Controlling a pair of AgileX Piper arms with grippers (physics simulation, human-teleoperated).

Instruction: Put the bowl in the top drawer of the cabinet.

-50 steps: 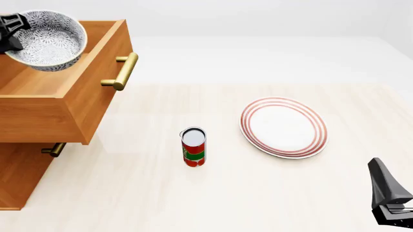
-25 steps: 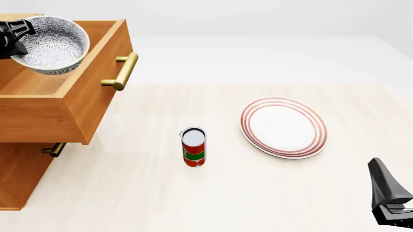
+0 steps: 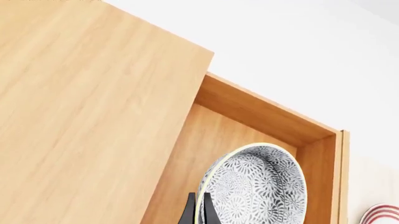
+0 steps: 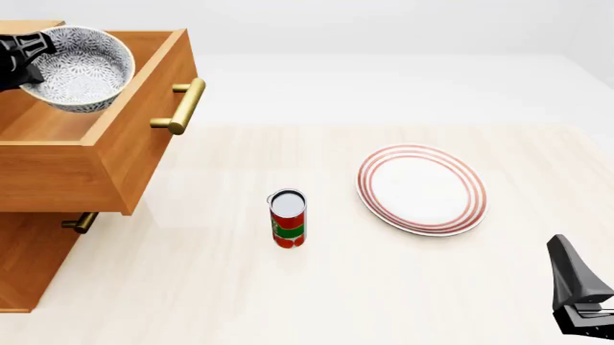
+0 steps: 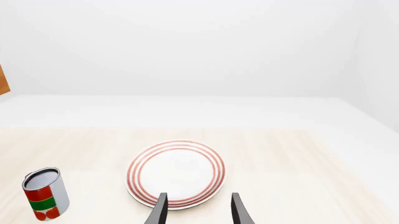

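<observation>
- The bowl point(image 4: 82, 68) hangs tilted above the open top drawer point(image 4: 106, 154), its patterned inside turned toward the table side, its underside clear of the drawer floor.
- The left gripper point(image 3: 198, 211) pinches the bowl's rim on the side away from the table, one dark finger inside the rim and one outside, so the bowl stands out beyond the fingertips.
- The top drawer is pulled out of the cabinet point(image 4: 29, 266), its brass bar handle point(image 4: 182, 106) facing the table.
- On the table point(image 4: 384, 287) stand a red-and-green tin can point(image 4: 287, 219) and, beside it, a flat plate point(image 4: 421, 189) with red rings.
- The right gripper point(image 5: 198, 210) hovers near the plate's near edge, fingers spread and holding nothing.
</observation>
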